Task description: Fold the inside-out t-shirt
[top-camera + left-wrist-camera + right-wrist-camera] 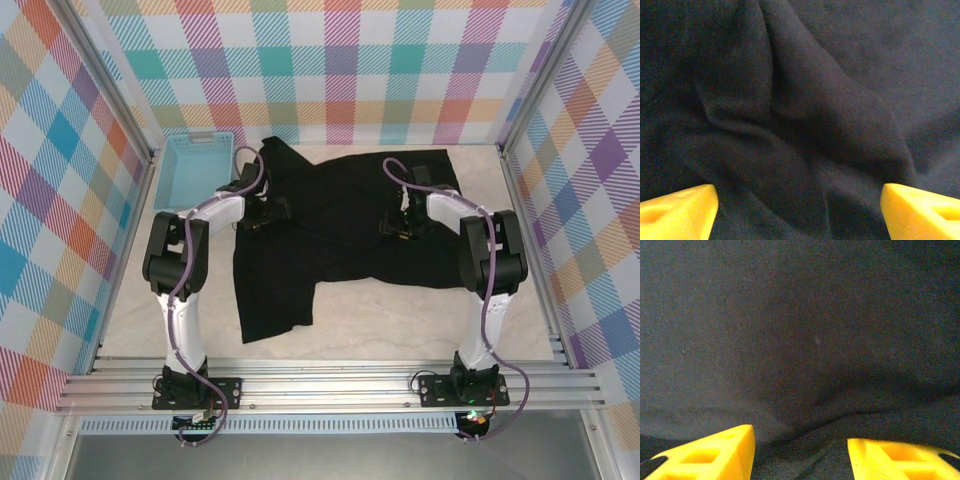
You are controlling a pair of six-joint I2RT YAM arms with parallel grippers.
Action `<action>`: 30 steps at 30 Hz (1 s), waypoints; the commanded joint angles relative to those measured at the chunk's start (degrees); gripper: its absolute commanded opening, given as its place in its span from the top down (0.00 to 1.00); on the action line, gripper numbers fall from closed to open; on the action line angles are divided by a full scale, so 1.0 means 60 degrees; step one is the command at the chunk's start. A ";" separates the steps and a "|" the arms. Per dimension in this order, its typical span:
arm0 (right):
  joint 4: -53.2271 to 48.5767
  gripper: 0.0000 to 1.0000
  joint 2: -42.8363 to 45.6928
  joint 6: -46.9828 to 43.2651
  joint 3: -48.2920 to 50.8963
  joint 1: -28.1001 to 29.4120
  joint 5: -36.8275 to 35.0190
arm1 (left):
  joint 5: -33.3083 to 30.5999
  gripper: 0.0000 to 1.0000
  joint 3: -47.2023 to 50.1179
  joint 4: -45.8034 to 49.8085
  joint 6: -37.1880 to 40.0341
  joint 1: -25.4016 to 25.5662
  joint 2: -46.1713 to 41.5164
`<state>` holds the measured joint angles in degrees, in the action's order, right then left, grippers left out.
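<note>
Neighbouring the t-shirt [330, 235], blue basket [190, 170].

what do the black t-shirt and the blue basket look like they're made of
The t-shirt looks like soft knit cloth, matt black: it lies in loose folds, and a fine texture shows close up in the wrist views. The basket looks like moulded plastic, light blue and smooth: its rim and walls hold straight, stiff edges. Which plastic can't be told.
</note>
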<state>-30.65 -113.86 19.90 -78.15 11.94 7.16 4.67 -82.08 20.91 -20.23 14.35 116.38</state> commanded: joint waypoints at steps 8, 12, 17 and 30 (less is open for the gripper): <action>-0.0444 0.47 0.2863 -0.0021 0.2110 0.0040 0.0607 | -0.0299 0.16 0.5089 0.0241 -0.1163 0.0347 -0.5914; -0.0265 0.47 0.3051 0.0103 0.2232 0.0286 0.0858 | -0.0507 0.22 0.6850 0.2037 -0.1751 0.0557 -0.7908; -0.0177 0.46 0.3156 -0.0035 0.2140 0.0411 0.0856 | -0.0507 0.31 0.7855 0.3882 -0.3106 0.1590 -0.9472; 0.0165 0.46 0.3237 -0.0251 0.2332 0.0412 0.0962 | -0.0666 0.47 0.8163 0.4739 -0.4407 0.3303 -0.8734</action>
<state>-29.87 -96.16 19.59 -64.47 14.28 12.29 1.30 -34.02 47.92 -44.64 33.30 62.83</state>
